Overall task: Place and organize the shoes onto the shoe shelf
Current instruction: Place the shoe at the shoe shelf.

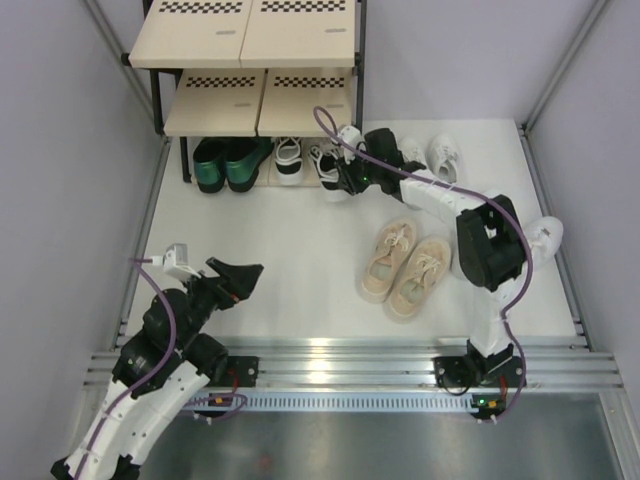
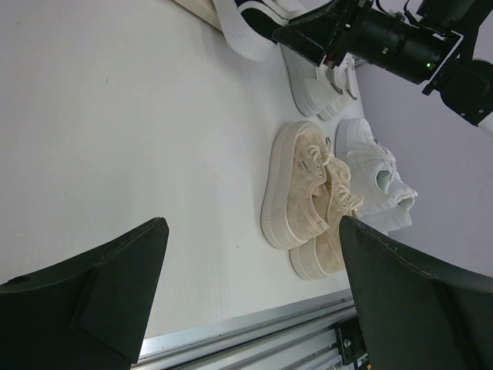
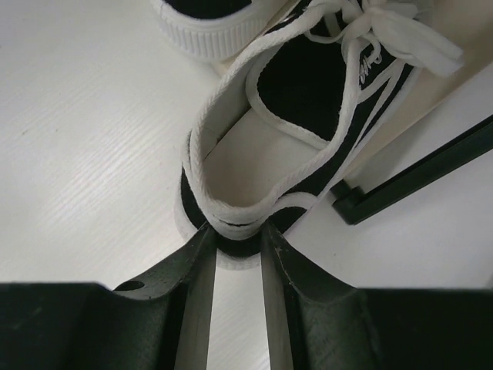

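1. Nearest you, on the left, the left pincer [image 1: 240, 278] hangs over the bare counter [image 1: 300, 230]. Its fingers are wide apart and nothing is between them.
2. Right of centre, the beige sneakers [image 1: 405, 265] lie side by side on the counter, touching each other, with their toes away from you.
3. Just right of them, behind the right arm's elbow, part of a larger white sneaker [image 1: 548, 232] shows. The rest of it is hidden.
4. Farther in, the right arm reaches left and away from you. The right pincer [image 3: 237, 235] is clamped on the heel of a black-and-white sneaker [image 3: 308, 92], with one finger on each side of the heel collar.
5. That sneaker sits just in front of the shoe shelf [image 1: 250, 45], with its toe towards the lowest level and beside a black frame leg.
6. Its partner [image 1: 288, 160] is just to the left, tucked under the shelf boards.
7. The small white sneakers [image 1: 442, 155] lie on the counter at far right, beside the right arm's wrist and outside the shelf.
8. The dark green shoes [image 1: 228, 163] stand together at the left of the lowest level.
9. Both upper boards of the shelf carry no shoes.
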Robot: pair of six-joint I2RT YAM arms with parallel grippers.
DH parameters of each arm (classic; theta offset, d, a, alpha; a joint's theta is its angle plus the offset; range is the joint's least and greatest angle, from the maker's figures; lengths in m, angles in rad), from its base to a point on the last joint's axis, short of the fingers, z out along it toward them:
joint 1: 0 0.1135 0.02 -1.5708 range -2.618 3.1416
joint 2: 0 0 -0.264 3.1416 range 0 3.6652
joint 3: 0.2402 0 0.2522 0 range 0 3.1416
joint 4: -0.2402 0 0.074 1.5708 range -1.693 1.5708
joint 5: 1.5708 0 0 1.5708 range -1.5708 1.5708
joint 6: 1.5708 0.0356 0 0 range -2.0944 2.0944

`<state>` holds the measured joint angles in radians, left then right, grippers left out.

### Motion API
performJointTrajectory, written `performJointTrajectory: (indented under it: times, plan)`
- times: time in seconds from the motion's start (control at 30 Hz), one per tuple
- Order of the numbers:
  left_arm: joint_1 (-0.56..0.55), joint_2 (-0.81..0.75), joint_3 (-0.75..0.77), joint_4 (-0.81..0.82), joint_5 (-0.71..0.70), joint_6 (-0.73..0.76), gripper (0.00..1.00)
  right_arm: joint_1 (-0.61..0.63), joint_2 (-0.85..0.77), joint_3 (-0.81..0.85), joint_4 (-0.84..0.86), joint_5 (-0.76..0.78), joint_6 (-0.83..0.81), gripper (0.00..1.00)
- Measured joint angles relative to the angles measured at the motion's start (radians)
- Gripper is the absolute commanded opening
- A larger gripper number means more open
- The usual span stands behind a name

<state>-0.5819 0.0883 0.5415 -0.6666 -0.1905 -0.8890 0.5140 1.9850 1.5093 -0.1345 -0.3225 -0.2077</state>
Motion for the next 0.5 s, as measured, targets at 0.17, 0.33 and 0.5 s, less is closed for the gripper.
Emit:
performJointTrajectory:
  times: [0.17, 0.33, 0.5]
  plan:
    - [0.000, 0.012, 0.000, 0.000, -0.006, 0.000, 0.98, 0.001, 0.040, 0.072, 0.020, 0.008, 0.003, 0.06]
    - [0.000, 0.015, 0.000, 0.000, -0.009, 0.000, 0.98, 0.011, 0.079, 0.102, 0.012, 0.010, 0.010, 0.02]
    - [0.000, 0.020, 0.001, 0.000, -0.010, 0.000, 0.98, 0.021, 0.104, 0.109, 0.009, 0.012, 0.011, 0.00]
